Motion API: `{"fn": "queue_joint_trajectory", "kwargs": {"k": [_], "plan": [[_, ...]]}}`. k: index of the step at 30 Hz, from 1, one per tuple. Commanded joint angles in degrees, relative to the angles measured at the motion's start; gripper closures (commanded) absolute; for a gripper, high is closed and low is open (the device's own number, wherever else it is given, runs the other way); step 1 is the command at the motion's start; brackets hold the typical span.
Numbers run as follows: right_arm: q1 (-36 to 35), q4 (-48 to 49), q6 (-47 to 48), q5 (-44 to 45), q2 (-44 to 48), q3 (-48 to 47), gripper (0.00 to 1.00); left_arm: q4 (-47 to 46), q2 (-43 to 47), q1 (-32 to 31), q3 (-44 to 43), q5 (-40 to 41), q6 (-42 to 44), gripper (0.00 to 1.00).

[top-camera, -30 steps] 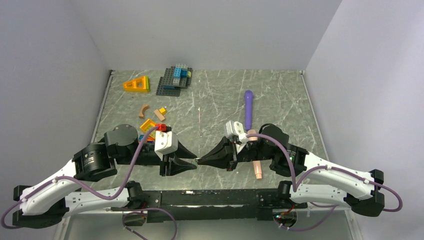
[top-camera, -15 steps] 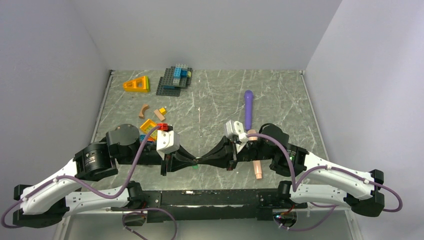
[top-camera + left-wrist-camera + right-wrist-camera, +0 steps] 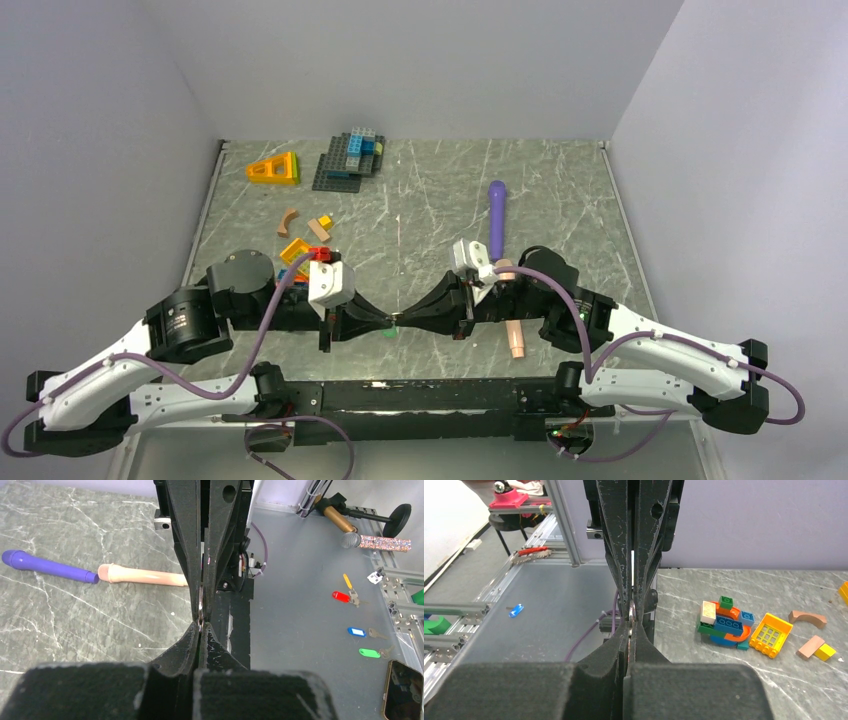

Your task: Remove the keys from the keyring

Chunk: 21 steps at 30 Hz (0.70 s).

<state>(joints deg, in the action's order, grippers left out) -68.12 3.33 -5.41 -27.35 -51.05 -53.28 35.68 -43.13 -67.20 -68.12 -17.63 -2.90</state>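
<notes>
Metal keyring (image 3: 201, 604), seen edge-on, sits right where the two sets of jaws meet tip to tip. Left gripper (image 3: 200, 629) is squeezed down narrow, nipping the ring's rim at its tips. Right gripper (image 3: 631, 626) is clamped just as tight on the opposite rim.

In my top view both arms are held high over the grey marbled surface (image 3: 430, 200), fingers pointing at each other, middle of the near edge. The green key (image 3: 388, 333) shows just below the meeting point; I can't tell whether it is hanging or touching the surface. The brass key is hidden from me in every view.

A peach rod (image 3: 142, 575) runs under the right wrist, end to end with a purple rod (image 3: 497, 212) pointing to the far side. A brick cluster (image 3: 724, 622) sits beside the left wrist, with a tan arch (image 3: 288, 220) just beyond it. At far left are a dark baseplate with blue bricks (image 3: 345, 160) and, beside it, an orange wedge piece (image 3: 272, 168).
</notes>
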Motion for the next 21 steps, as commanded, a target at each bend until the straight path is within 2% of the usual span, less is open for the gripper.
{"fn": "queue_joint_trajectory", "kwargs": {"k": [1, 16, 18, 21], "plan": [[-0.3, 2.3, 0.4, -1.1, 1.1, -0.2, 1.0, -5.8, 2.4, 0.1, 0.9, 2.8, -1.5, 1.0], [-0.3, 9.5, 0.6, -1.4, 2.9, 1.7, 1.0, -21.9, 8.2, 0.1, 8.5, 5.6, -9.1, 1.0], [-0.4, 9.8, 0.5, -0.5, 3.4, 2.5, 1.0, -21.6, 8.1, 0.1, 8.6, 7.5, -9.1, 1.0], [-0.3, 9.6, 0.3, 4.6, 4.8, 4.5, 1.0, -18.7, 7.0, 0.1, 7.8, 14.7, -9.2, 1.0]]}}
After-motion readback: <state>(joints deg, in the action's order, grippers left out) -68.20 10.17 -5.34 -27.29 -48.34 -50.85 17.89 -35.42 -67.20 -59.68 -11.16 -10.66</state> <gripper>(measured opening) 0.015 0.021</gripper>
